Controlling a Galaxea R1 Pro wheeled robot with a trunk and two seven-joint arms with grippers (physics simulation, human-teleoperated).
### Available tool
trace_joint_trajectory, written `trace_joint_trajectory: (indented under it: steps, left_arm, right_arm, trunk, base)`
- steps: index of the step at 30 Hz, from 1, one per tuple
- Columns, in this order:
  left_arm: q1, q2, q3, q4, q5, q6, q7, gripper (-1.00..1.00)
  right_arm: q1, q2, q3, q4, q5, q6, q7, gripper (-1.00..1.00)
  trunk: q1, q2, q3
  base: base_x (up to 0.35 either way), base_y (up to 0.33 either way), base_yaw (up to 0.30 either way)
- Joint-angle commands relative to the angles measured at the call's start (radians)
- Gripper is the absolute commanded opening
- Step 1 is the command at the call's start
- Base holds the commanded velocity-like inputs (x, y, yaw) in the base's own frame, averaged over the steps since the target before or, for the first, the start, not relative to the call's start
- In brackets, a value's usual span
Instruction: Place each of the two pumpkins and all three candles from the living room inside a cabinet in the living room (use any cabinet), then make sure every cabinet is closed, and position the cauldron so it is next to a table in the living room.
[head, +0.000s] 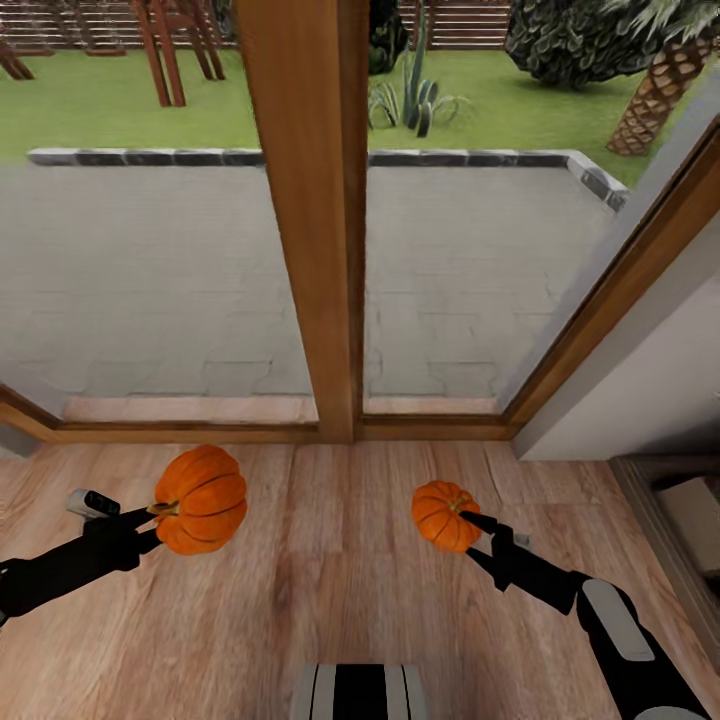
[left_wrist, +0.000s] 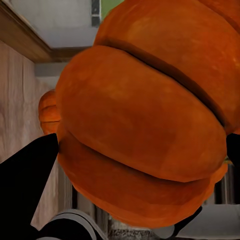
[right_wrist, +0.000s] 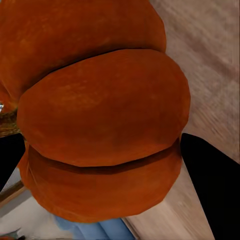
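Observation:
Both pumpkins are held above the wooden floor. My left gripper (head: 160, 515) is shut on the larger-looking pumpkin (head: 203, 498), gripping near its stem. My right gripper (head: 470, 524) is shut on the other pumpkin (head: 443, 514). In the left wrist view the held pumpkin (left_wrist: 145, 120) sits between black fingers (left_wrist: 27, 185), and the second pumpkin (left_wrist: 48, 112) peeks out behind it. The right wrist view has its pumpkin (right_wrist: 100, 115) close up between dark fingers (right_wrist: 212, 180). The candles and the cauldron are out of view.
A tall glass window with a wooden post (head: 310, 200) stands straight ahead, with a paved patio and garden outside. A grey wall (head: 640, 370) angles in at the right. A dark-brown edge with a pale beige inside (head: 690, 510), possibly the cabinet, shows at the far right.

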Motion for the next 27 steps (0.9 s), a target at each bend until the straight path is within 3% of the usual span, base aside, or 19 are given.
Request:
trace_joint_trajectory:
  steps: [1, 23, 27]
  left_arm:
    - [0.000, 0.000, 0.000, 0.000, 0.000, 0.000, 0.000, -1.00]
    - [0.000, 0.000, -0.007, 0.000, -0.001, 0.000, 0.000, -1.00]
    - [0.000, 0.000, -0.023, 0.000, -0.003, 0.000, 0.000, -1.00]
  right_arm:
    - [0.001, 0.000, 0.000, -0.011, 0.002, 0.000, 0.014, -1.00]
    - [0.008, 0.003, 0.037, -0.031, 0.008, -0.013, 0.031, -1.00]
    - [0.008, 0.003, 0.056, -0.032, 0.008, -0.015, 0.028, -1.00]
  trunk:
    - [0.000, 0.000, 0.004]
    - [-0.010, 0.005, 0.089]
    - [-0.012, 0.006, 0.105]
  base:
    - [-0.143, 0.000, 0.000]
    - [-0.034, 0.000, 0.000]
    - [-0.001, 0.000, 0.000]
